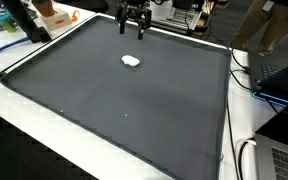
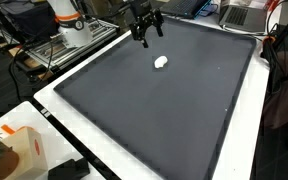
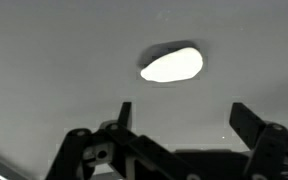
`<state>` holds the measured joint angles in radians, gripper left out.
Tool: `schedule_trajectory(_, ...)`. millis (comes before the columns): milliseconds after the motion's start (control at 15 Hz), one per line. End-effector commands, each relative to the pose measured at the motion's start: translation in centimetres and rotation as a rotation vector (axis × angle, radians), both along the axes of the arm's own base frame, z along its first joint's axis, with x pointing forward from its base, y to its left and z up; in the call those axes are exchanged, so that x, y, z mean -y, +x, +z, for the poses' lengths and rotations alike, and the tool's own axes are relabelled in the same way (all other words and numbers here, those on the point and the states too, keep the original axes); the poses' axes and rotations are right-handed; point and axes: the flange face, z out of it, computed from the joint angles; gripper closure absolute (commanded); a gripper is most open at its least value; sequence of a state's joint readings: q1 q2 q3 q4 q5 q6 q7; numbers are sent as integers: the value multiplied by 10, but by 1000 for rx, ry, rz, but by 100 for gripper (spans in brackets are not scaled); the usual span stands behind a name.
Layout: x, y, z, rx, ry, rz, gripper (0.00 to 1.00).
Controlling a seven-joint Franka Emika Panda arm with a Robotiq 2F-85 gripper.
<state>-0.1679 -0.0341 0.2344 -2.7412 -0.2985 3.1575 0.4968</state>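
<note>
Toward the far edge of the dark mat (image 1: 124,110) that covers the white worktop (image 1: 44,125), a small white lump (image 1: 131,60) lies by itself. Its outline is oval and smooth, and nothing else is near it. In both exterior views the lump (image 2: 161,62) sits just on the near side of the jaws, which hang above the mat's far border, raised and not touching anything.

The step in hand looks like an approach: the jaws are lined up over the region of the lump but have not come down to it.

From the wrist view, the 2 fingers (image 3: 124,115) stand wide apart with bare mat between them. The lump (image 3: 171,65) shows beyond their tips, roughly in line with the gap and a little to its left. The jaws are fully spread and hold nothing.

As a judgement, the next move calls for bringing the jaws forward over the lump and then lowering them until a finger stands on each side of it. The lump is low and rounded, so the tips would have to reach nearly down to the mat before closing, or they may slide over its top.
</note>
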Motion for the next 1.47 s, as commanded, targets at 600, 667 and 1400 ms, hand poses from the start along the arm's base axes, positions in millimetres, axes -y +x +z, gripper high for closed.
schedule_trajectory(600, -69, 41, 24, -200, -188, -61, 0)
schedule_trajectory(667, -71, 51, 29, -205, -196, -76, 0)
schedule_trajectory(1400, -55, 94, 56, -347, -208, -115, 0)
